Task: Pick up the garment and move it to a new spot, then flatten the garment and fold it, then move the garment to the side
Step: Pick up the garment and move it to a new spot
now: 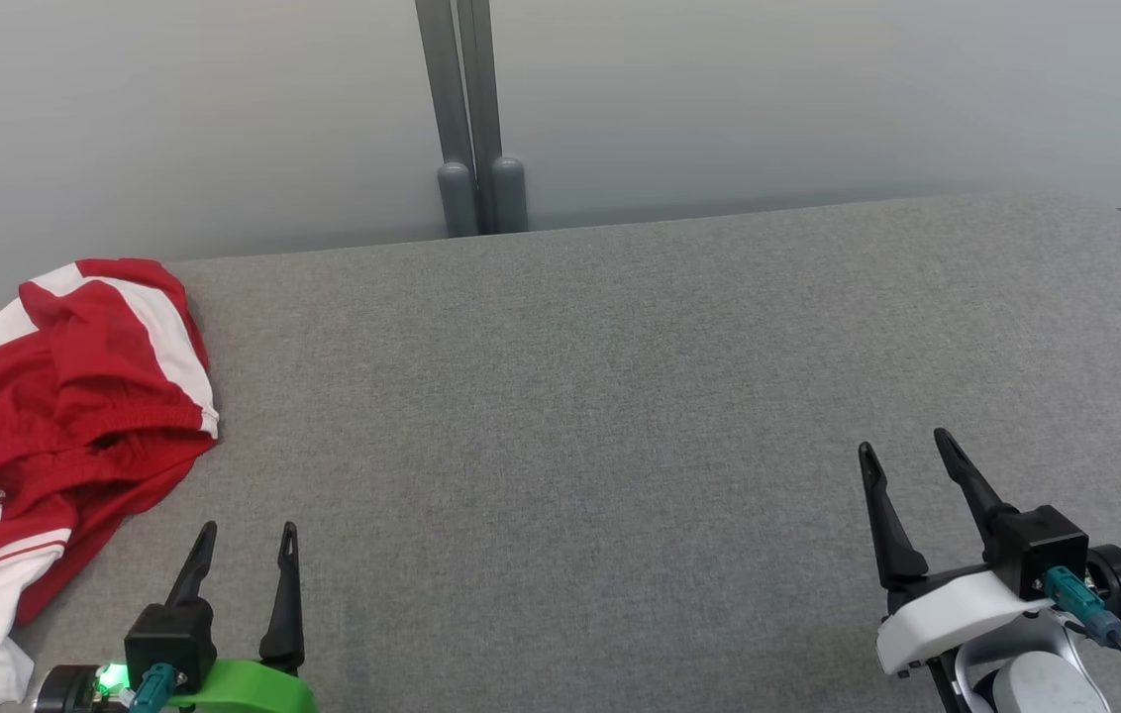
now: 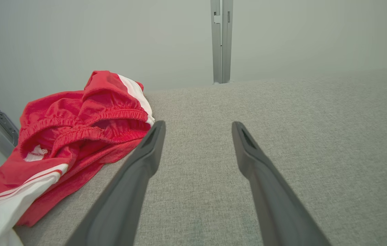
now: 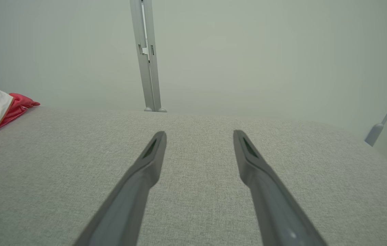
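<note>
Two grippers stand wide open and empty, left gripper (image 1: 249,530) at seven o'clock, right gripper (image 1: 902,441) at four, ready to reach. The crumpled red garment (image 1: 65,396) lies at nine o'clock on the grey table (image 1: 620,396), nearest the left.

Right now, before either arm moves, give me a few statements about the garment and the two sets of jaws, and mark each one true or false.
1. The garment is red and white. True.
2. It lies folded flat in the middle of the grey padded surface. False: it lies crumpled at the surface's left edge.
3. The left gripper has its jaws shut on the garment. False: its jaws stand open and empty, beside the garment.
4. The right gripper has its jaws open with nothing between them. True.
5. The garment lies nearer the left gripper than the right gripper. True.
</note>
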{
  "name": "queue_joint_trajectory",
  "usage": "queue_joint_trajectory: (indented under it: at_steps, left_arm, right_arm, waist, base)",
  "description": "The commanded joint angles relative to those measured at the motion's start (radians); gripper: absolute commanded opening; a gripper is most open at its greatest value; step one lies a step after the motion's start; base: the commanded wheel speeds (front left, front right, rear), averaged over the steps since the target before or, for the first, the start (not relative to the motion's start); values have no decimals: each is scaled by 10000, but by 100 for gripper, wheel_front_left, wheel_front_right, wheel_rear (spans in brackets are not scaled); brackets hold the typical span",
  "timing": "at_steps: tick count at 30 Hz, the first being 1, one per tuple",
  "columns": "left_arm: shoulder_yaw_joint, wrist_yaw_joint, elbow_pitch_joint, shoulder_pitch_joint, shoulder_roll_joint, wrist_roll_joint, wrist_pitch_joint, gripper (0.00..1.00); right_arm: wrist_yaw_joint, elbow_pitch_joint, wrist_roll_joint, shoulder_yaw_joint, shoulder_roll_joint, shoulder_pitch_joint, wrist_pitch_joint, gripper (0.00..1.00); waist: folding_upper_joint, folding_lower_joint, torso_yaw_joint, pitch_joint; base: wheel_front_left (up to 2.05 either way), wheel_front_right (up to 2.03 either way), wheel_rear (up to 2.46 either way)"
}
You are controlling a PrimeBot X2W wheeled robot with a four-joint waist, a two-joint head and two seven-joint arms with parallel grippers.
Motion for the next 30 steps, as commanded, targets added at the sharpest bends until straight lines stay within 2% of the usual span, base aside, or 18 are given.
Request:
queue_joint_trajectory:
  at_steps: [1,22,26,30]
  left_arm:
    - [50,-18,15,10,4,37,-33,100]
    - [311,-163,172,-22,-124,-156,-33,100]
    - [310,-184,208,-104,-136,-154,-33,100]
    - [350,-207,236,-140,-157,-188,-21,100]
  right_arm:
    - [4,25,8,-55,-25,-2,-45,100]
    - [4,81,111,-273,84,126,-44,100]
    - [4,51,163,-315,98,167,-42,100]
    - [4,-14,234,-295,107,232,-41,100]
  waist:
    - [0,0,0,-1]
    - [0,0,26,4]
    - [0,0,205,-11]
    - [0,0,676,-11]
  base:
    - [0,0,0]
    - [0,0,0]
    - [0,0,0]
    - [0,0,0]
